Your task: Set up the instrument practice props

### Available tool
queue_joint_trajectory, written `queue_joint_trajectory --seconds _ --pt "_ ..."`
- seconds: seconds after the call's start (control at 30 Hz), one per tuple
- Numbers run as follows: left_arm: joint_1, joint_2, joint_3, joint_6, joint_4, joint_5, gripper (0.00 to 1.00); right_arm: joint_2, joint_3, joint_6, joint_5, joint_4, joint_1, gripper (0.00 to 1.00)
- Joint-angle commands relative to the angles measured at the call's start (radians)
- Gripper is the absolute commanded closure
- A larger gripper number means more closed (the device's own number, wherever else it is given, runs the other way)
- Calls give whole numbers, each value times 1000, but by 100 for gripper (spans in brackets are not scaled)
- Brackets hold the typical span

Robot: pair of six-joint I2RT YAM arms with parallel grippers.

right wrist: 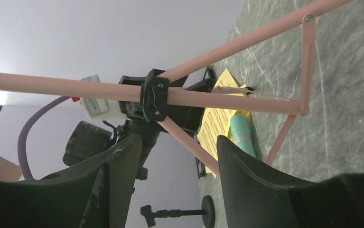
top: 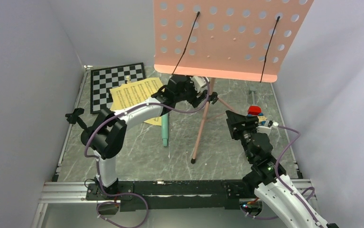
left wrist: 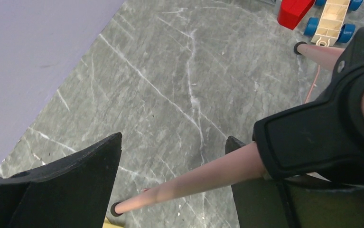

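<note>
The pink perforated music stand (top: pixel 227 38) is rising closest to the overhead lens, its plate filling the top of that view while its thin tripod legs (top: pixel 202 123) are spreading over the grey marbled counter (top: pixel 137 156) below. The left claw (left wrist: pixel 174 142) is hovering at the stand's black leg hub with its jaws standing wide apart; one pink leg is running through the gap between them, and neither finger is pressing on it. The right claw (right wrist: pixel 177 142) is waiting on the right side of the stand, jaws parted and gripping nothing, with the hub and legs lying just ahead of its fingertips. The yellow sheet-music pages (top: pixel 132 92) are lying flat to the left of the stand, and the mint-green tube (top: pixel 164 129) is lying beside them, closer to the stand's legs. The small black round-base stand (top: pixel 75 116) is standing well to the left of the music stand, by the wall. A chessboard (top: pixel 111 80) is sitting left of the stand, beyond the pages, and a small toy car and a red-headed tool are resting just right of its legs.
</note>
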Motion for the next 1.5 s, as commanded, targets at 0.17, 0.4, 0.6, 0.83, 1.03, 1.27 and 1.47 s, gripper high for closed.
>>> queue_joint_trajectory --seconds 0.17,0.4,0.6,0.83,1.03,1.27,1.47 --pt "36 81 82 11 104 127 16 -30 -12 -47 13 -62 -1 38" --pt "47 153 190 28 42 129 15 -32 -9 -115 32 -74 -1 38" --pt "84 39 62 -63 65 33 13 -41 0 -263 48 -70 -1 38" --pt "109 -225 -174 -188 43 -181 9 44 48 -519 -11 -4 -1 41" --pt "170 -409 -296 -412 -122 -365 5 200 93 -635 -79 125 34 42" --pt "238 -574 -422 -592 -300 -464 4 359 186 -777 192 209 354 40" --pt "286 -650 -428 -687 -469 -562 2 591 303 -812 206 339 509 37"
